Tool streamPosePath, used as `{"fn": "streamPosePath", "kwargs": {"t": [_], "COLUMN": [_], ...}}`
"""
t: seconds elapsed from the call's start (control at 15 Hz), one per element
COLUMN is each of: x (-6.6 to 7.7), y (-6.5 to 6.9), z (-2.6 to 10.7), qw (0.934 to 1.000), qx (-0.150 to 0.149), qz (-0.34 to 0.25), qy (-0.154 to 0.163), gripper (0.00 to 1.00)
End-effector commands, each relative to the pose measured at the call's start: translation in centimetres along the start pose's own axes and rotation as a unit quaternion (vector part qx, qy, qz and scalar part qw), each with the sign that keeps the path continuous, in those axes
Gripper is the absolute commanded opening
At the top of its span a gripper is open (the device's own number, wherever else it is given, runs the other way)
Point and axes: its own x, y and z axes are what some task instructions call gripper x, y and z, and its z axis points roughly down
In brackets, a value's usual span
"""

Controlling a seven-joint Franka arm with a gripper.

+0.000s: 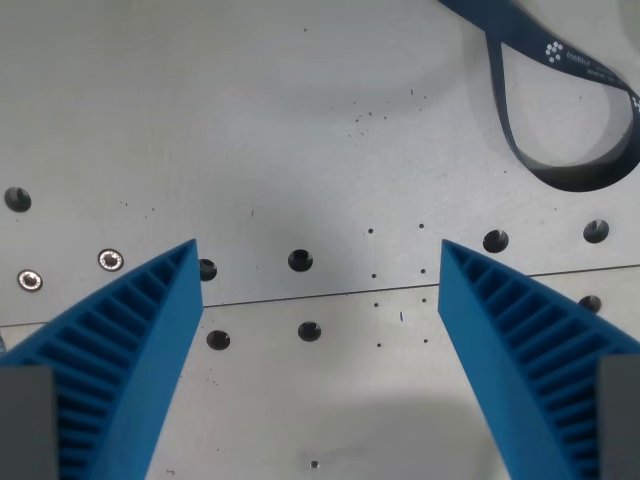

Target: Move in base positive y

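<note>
Blue hand (318,262) spread wide over metal table (260,130); dark strap (520,150) cut off top right.

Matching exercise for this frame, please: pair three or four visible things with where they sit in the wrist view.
Things:
1. dark blue strap
2. two silver screws
3. plate seam
4. gripper

Places:
A. running across the middle, side to side
B. upper part of the wrist view's right
C. fingers open, rising from both bottom corners
D. wrist view's left, above the left finger

Pairs: 1-B, 2-D, 3-A, 4-C
</note>
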Motion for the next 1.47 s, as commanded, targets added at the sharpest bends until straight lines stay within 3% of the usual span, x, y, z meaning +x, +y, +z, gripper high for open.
{"fn": "streamPosePath", "kwargs": {"t": [0.07,1.47], "x": [-0.1,-1.5], "y": [-0.5,-11.0], "z": [-0.2,-0.2], "qw": [1.0,1.0], "qx": [0.0,0.0], "qz": [0.0,0.0], "qy": [0.002,0.002], "gripper": [1.0,1.0]}}
